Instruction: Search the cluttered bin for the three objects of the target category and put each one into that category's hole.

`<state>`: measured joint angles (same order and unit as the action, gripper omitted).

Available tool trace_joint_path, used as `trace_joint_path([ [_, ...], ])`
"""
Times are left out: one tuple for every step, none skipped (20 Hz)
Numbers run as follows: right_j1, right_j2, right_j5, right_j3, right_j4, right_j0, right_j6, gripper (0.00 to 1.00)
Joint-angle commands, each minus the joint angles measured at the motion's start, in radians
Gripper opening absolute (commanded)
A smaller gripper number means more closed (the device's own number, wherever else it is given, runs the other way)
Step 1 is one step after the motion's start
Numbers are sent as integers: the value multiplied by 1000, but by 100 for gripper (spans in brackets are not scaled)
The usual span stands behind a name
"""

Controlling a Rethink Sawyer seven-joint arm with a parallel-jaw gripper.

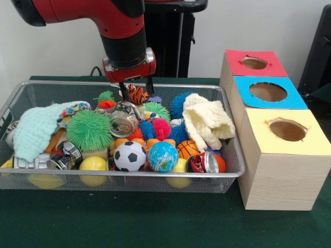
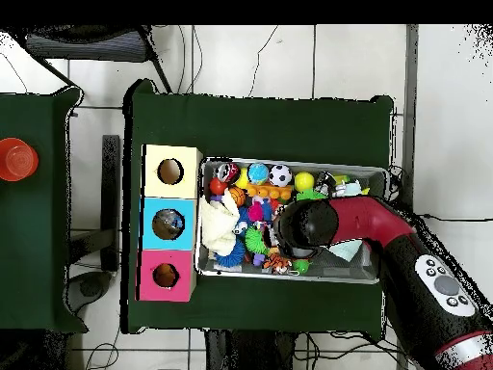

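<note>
The silver wire mesh bin (image 1: 129, 174) stands on the green table and is full of mixed objects. They include a soccer ball (image 1: 130, 155), a globe ball (image 1: 162, 156), a small basketball (image 1: 187, 149), a green spiky ball (image 1: 89, 129), drink cans (image 1: 123, 121), a cream cloth (image 1: 207, 121) and a mint cloth (image 1: 36, 129). My gripper (image 1: 137, 89) hangs over the bin's far middle. It is open, with one finger on each side of an orange tiger-striped toy (image 1: 137, 95). In the overhead view my arm (image 2: 318, 224) covers the gripper above the bin (image 2: 289, 164).
Three wooden boxes with round holes stand in a row right of the bin: red top (image 1: 253, 63), blue top (image 1: 268, 92), yellow top (image 1: 287, 130). They also show in the overhead view (image 2: 168, 224). A red cup (image 2: 16, 159) sits on a separate table.
</note>
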<state>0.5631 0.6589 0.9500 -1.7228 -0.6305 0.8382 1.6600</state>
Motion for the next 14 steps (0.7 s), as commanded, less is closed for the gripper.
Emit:
trace_joint_path([
  [-31,-12,115,80,-37,-8,-223,100],
  [-30,-21,123,90,-48,-17,-217,100],
  [-29,-24,128,93,-52,-21,-215,100],
  [-27,-30,136,101,-61,-28,-211,100],
  [-27,-32,137,105,-64,-30,-211,100],
  [-28,-33,138,108,-68,-32,-211,100],
  [-27,-36,137,109,-71,-34,-210,100],
  [-30,-40,141,113,-74,-37,-206,100],
  [-30,-44,141,112,-77,-38,-202,100],
  [-33,-47,135,112,-81,-38,-197,100],
  [-33,-50,129,108,-84,-39,-192,100],
  [-38,-53,123,108,-85,-39,-187,100],
  [-42,-56,117,108,-86,-40,-183,100],
  [-48,-59,117,108,-87,-40,-180,100],
])
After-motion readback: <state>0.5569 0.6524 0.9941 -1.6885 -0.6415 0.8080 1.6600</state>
